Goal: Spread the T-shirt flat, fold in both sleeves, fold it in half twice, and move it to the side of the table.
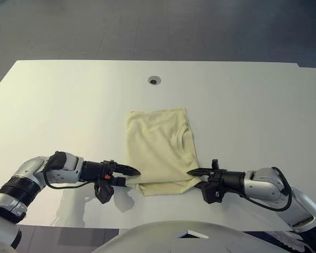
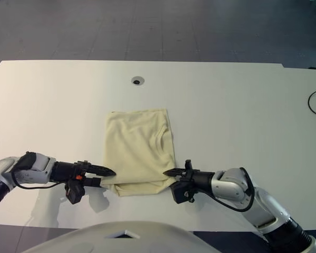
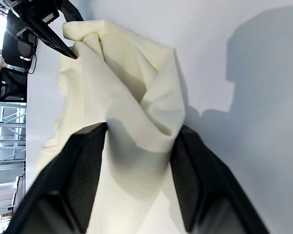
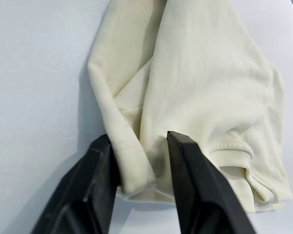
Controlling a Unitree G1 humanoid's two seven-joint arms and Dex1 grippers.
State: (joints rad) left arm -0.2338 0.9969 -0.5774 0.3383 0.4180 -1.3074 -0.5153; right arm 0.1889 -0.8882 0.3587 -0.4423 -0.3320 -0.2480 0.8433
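Left eye view: pale-yellow fabric T-shirt (image 1: pixel 158 145) lies as a narrow folded rectangle on the white rectangular table (image 1: pixel 253 105), at its middle towards the near edge, collar at the robot's right side; small round grey grommet (image 1: pixel 154 80) sits well beyond it. Left gripper (image 1: pixel 135 171) is at the near left corner and right gripper (image 1: pixel 191 172) at the near right corner, both low on the tabletop, fingers open above and below the cloth edge

Left wrist view: left gripper (image 3: pixel 141 131) has its black fingers (image 3: pixel 83 170) open around a bunched ridge of shirt (image 3: pixel 122 63); the other gripper (image 3: pixel 58 41) is touching the far end of that same edge

Right wrist view: right gripper (image 4: pixel 139 139) is open around a rolled fold of the hem, several layers between the fingers (image 4: pixel 95 185)

Judged step: a fold in half, near edge to far edge. To do it well: raise both corners together at equal height, keep the edge taut between the grippers, carry it straight over so the corners land on the far corners, and let go only once the cloth lies flat. Risk: a pinch that misses the lower layers would leave the fold skewed
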